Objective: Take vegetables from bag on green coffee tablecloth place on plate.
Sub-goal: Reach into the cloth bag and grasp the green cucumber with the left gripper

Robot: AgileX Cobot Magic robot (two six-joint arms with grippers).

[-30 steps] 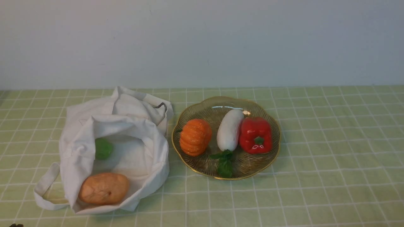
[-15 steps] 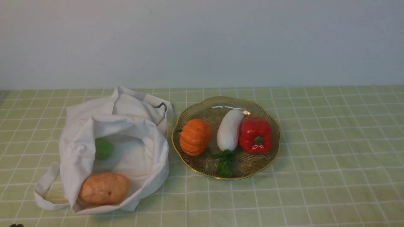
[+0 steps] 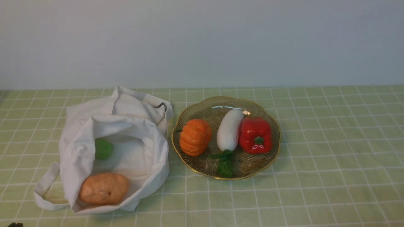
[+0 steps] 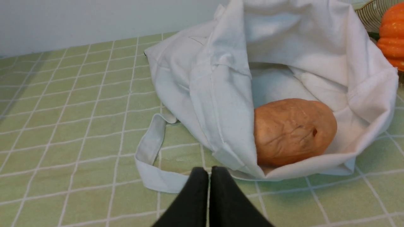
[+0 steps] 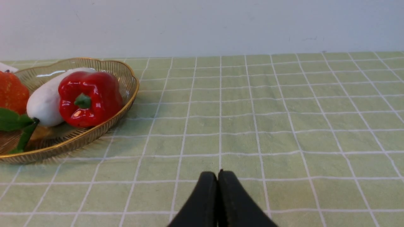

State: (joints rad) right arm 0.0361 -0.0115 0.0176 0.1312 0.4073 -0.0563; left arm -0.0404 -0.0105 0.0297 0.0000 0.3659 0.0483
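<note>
Over the tablecloth point(image 5: 284, 110), left hand point(image 4: 208, 172) and right hand point(image 5: 217, 175) hang low, closed.

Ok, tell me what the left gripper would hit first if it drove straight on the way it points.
Most likely the bag: the shut left gripper points at its near cloth fold, beside the brown potato. Height above the tablecloth is unclear.
</note>
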